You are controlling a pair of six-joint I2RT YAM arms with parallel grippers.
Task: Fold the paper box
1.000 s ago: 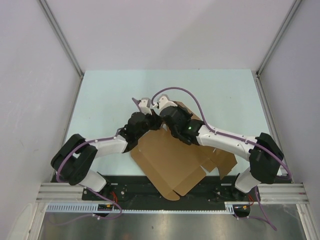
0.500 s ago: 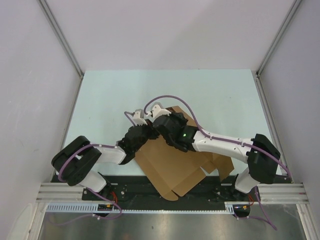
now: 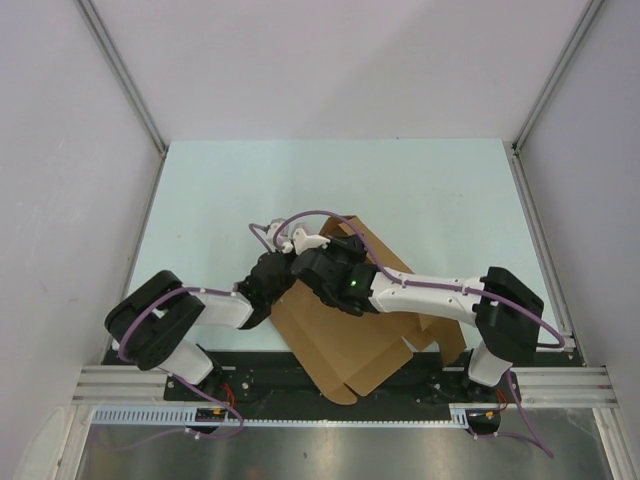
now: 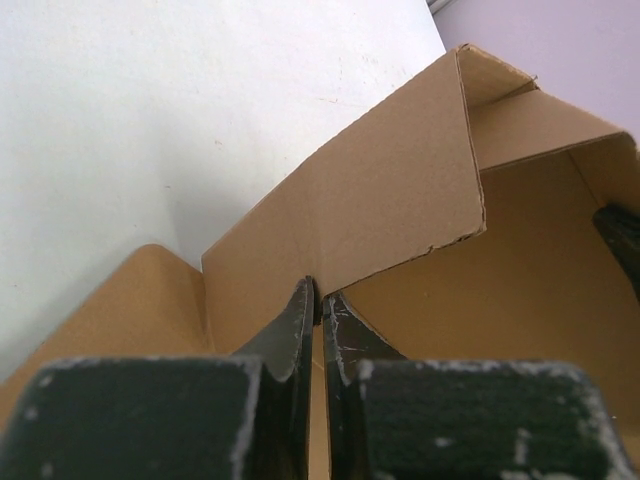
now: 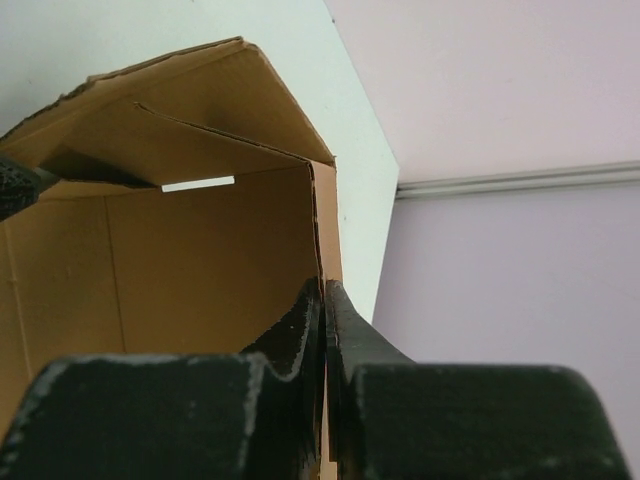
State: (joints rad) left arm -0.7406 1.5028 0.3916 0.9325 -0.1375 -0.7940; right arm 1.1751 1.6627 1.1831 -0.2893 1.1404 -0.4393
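The left hand (image 4: 318, 300) is pinched shut on the top edge of a raised side of the paper box (image 3: 345, 345). The right hand (image 5: 322, 295) is pinched shut too, on the edge of another raised side, right where two sides meet at a corner.

The paper box is plain brown card. It sits near the middle of the near edge of the bench (image 3: 430, 180), turned slantwise, so one corner points at the near edge. Its long way seems to run from the far left to the near right. The flat part reaches toward the arms' bases. The raised sides are at its far left end, and that is where both hands are, just beside each other. The rest of the box lies toward the near edge and the right from the hands.

Both arms reach in to that same end, so neither looks nearer than the other.

The box is only half made. Some sides stand up and a flap (image 5: 190, 110) leans in over the corner, with a small slit of light under it. I see nothing inside the box.

I think the next move is to push these sides together so the corner locks.
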